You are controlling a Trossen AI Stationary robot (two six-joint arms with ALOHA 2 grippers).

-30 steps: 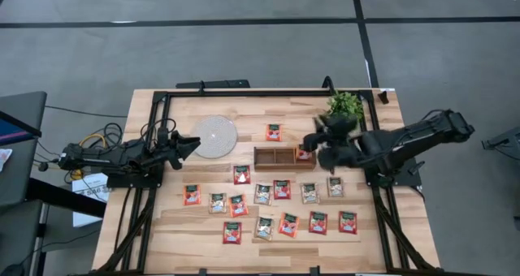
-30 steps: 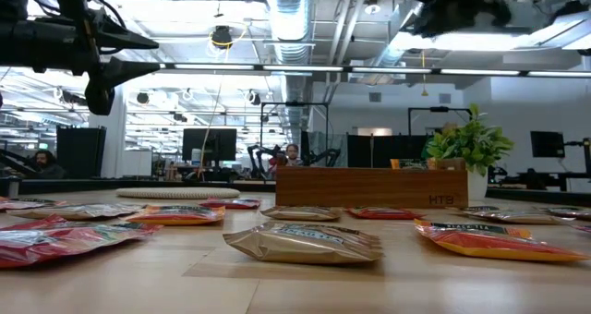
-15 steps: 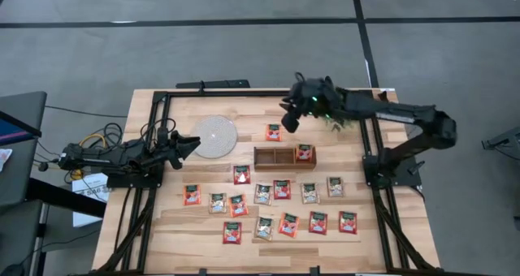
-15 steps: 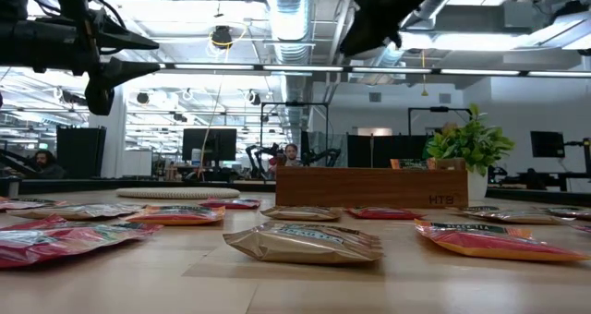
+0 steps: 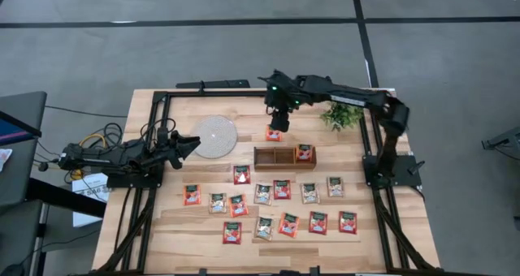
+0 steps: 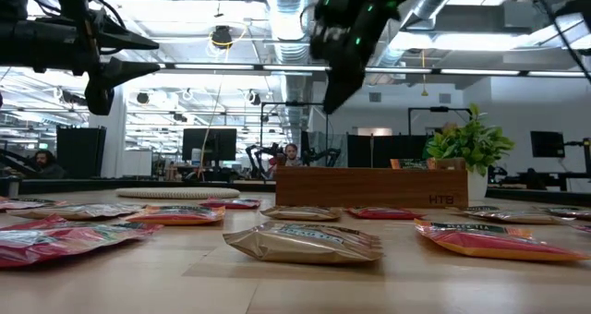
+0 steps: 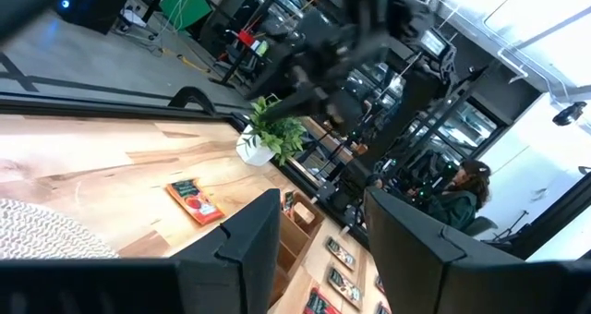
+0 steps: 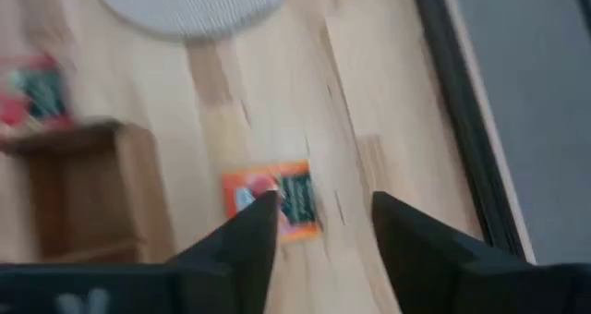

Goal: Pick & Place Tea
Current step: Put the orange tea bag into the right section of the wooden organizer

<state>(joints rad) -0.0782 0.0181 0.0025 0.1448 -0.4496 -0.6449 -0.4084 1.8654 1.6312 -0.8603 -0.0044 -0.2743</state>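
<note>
The right gripper [image 5: 277, 122] is held over the far middle of the table [image 5: 244, 105], above a lone red-orange tea sachet [image 5: 274, 133] lying flat just beyond the wooden tray [image 5: 272, 157]; its fingers [image 8: 242, 245] are spread and grasp nothing, though blur leaves the gap to the sachet uncertain. One red-orange sachet [image 5: 305, 153] is seen in the tray's right compartment, and the remaining sachets [image 5: 281, 189] are scattered in loose rows across the near half of the table. The left gripper [image 5: 188, 146] is parked at the left edge beside the round grey-white disc [image 5: 214, 136], fingers apart and empty.

"HTB" on the wooden tray's side, sachet [image 6: 305, 242] print too blurred
</note>
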